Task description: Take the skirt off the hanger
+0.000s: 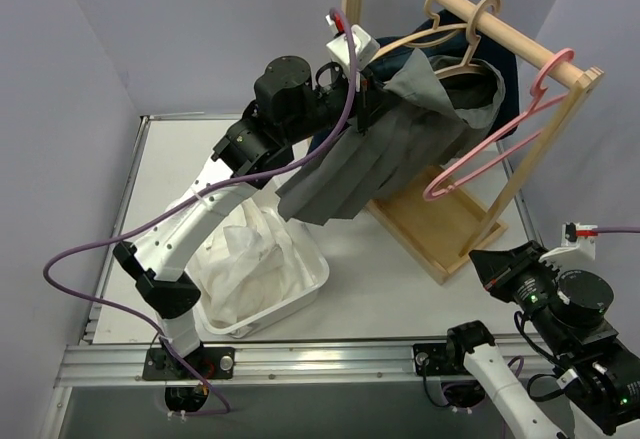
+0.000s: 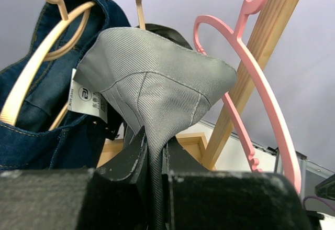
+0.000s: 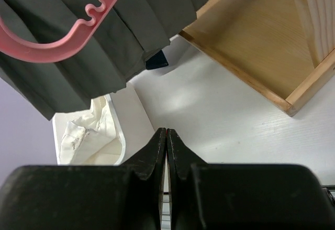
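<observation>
The grey pleated skirt (image 1: 365, 164) hangs from the rack, its waistband up by a wooden hanger (image 1: 452, 51). My left gripper (image 1: 372, 99) is raised to the rack and shut on a bunched fold of the skirt's upper edge. In the left wrist view the grey cloth (image 2: 152, 78) is pinched between the fingers (image 2: 136, 154). A pink hanger (image 1: 497, 141) hangs in front of the skirt's right side. My right gripper (image 1: 478, 257) is shut and empty, low at the front right. In its own view (image 3: 166, 133) it points at the white table.
A dark denim garment (image 2: 49, 130) hangs on the wooden hanger behind the skirt. The wooden rack has a rail (image 1: 480, 14) and a base tray (image 1: 440, 229). A white basket (image 1: 305, 284) of white cloth stands under the left arm.
</observation>
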You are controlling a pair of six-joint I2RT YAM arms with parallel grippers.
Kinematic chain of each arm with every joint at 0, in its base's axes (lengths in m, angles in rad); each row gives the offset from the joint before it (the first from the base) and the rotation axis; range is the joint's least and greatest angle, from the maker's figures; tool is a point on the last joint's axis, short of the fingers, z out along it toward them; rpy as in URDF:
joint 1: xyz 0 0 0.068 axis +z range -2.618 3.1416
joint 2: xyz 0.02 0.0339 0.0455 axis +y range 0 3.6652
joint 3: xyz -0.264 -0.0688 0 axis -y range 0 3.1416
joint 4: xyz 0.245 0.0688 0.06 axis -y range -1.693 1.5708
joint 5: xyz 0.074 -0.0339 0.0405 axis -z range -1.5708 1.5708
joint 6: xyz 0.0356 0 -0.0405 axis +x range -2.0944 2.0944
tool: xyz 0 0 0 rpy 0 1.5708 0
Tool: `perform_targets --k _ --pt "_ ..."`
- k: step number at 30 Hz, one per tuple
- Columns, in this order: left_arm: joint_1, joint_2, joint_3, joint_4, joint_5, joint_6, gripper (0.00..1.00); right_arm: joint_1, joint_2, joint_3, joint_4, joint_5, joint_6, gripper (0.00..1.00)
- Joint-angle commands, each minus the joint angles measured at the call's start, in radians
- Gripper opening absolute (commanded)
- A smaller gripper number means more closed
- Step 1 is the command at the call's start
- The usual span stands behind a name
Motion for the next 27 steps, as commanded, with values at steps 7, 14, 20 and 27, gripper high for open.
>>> perform_targets --k 7,14,20,27 --pt "-0.094 0.165 0.189 -0.189 -0.049 -0.017 0.02 0.003 -0.001 -0.02 0.017 0.019 -0.007 0.0" --pt "-0.126 0.322 0.403 -0.394 -0.076 -0.032 0.02 0.005 -0.007 -0.034 0.04 0.022 0.014 0.0" --pt "-0.117 0.34 0.389 -0.397 -0.029 -0.012 0.34 0.005 -0.012 -0.059 0.069 -0.007 0.03 0.0" --pt "-0.097 0.377 0.43 -0.395 -0.02 -0.014 0.39 0.003 0.002 -0.03 0.064 -0.009 0.033 0.0"
